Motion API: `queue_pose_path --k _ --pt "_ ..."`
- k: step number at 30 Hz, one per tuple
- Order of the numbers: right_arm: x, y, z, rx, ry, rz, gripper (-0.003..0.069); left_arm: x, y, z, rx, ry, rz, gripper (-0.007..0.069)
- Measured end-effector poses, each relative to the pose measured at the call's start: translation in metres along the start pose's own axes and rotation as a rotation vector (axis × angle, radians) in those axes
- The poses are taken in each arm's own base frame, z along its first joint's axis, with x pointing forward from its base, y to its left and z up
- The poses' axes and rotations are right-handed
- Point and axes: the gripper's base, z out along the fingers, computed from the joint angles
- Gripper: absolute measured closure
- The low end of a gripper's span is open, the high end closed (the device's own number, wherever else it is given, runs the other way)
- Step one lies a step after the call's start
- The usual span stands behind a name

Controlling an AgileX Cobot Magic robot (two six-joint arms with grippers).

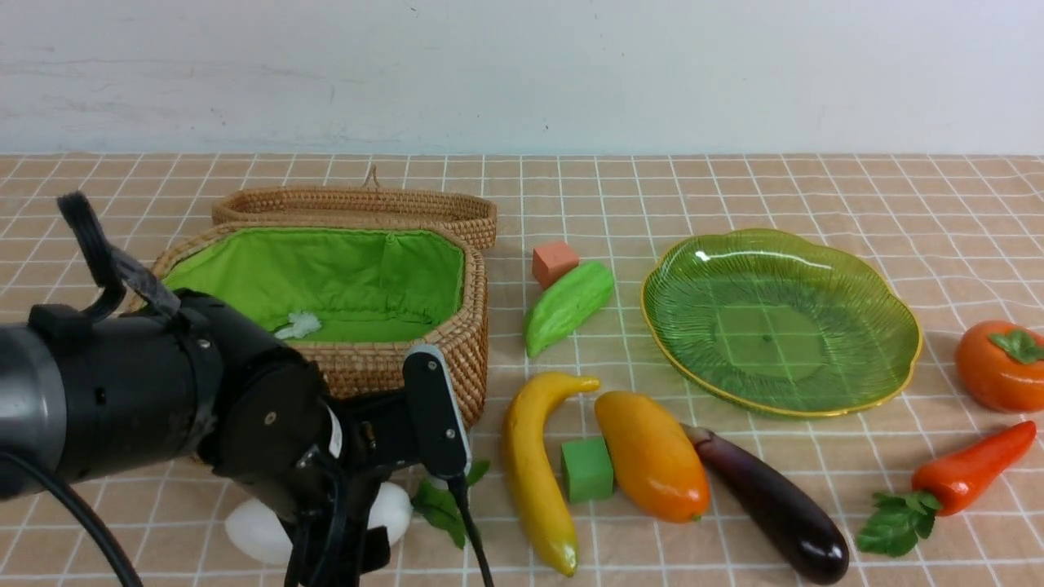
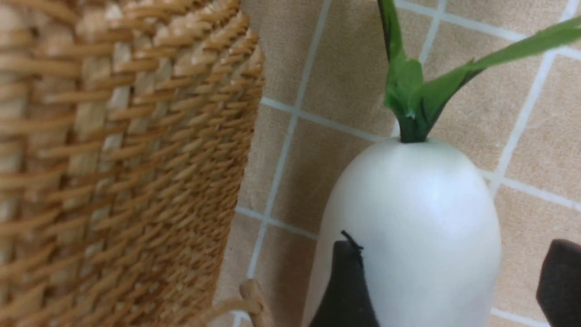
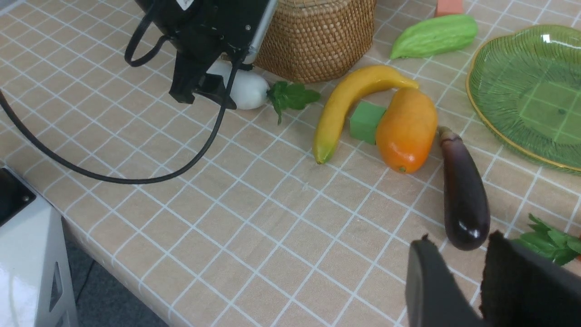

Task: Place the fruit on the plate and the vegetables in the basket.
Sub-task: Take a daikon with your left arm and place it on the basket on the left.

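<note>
My left gripper (image 2: 454,254) is open and straddles the white radish (image 2: 417,204), which lies on the cloth by the basket (image 1: 465,342). One finger (image 2: 347,281) touches the radish's side, while the other stands apart. Banana (image 1: 530,465), mango (image 1: 652,456) and eggplant (image 1: 767,497) lie side by side at front centre. A gourd (image 1: 568,306) rests between basket and plate (image 1: 816,244), which holds nothing. Persimmon (image 1: 995,367) and carrot (image 1: 971,469) lie far right. My right gripper (image 3: 460,259) hovers open and holds nothing, high above the table.
The basket's lid (image 1: 359,204) leans behind it. An orange cube (image 1: 555,262) sits by the gourd, and a green cube (image 1: 586,469) is wedged between banana and mango. The table's edge and a grey box (image 3: 27,263) show in the right wrist view.
</note>
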Motion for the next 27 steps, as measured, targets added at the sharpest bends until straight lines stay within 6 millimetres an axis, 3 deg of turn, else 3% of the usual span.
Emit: queue_pose_path --k 6,10,14,18,21,22,23,24,25,27 --pt "0.0 0.0 0.0 0.0 0.0 0.0 0.0466 0.004 -0.006 0.029 0.075 0.077 0.011 0.0068" --pt "0.0 0.0 0.0 0.0 0.0 0.0 0.0466 0.003 -0.006 0.03 0.076 0.077 0.009 0.0131" --pt "0.0 0.0 0.0 0.0 0.0 0.0 0.0466 0.004 -0.006 0.025 0.079 0.083 0.008 0.013" --pt "0.0 0.0 0.0 -0.004 -0.002 0.002 0.0466 0.002 -0.003 -0.013 0.095 0.083 -0.063 0.013" --pt "-0.003 0.001 0.0 -0.009 -0.034 0.008 0.0466 -0.006 0.005 -0.076 0.039 -0.032 -0.18 0.013" --pt "-0.005 0.0 0.0 -0.006 -0.054 0.008 0.0466 -0.009 0.011 -0.107 -0.028 -0.114 -0.189 0.013" --pt "-0.005 0.0 0.0 -0.005 -0.057 0.008 0.0466 -0.009 0.012 -0.111 -0.041 -0.125 -0.188 0.013" --pt "-0.008 0.0 0.0 0.004 -0.092 0.009 0.0466 -0.011 0.019 -0.142 -0.14 -0.218 -0.181 0.013" --pt "-0.009 -0.001 0.0 0.006 -0.101 0.009 0.0466 -0.012 0.021 -0.147 -0.162 -0.24 -0.182 0.013" --pt "-0.015 -0.002 -0.001 0.021 -0.166 0.01 0.0466 -0.02 0.039 -0.182 -0.335 -0.367 -0.179 0.013"
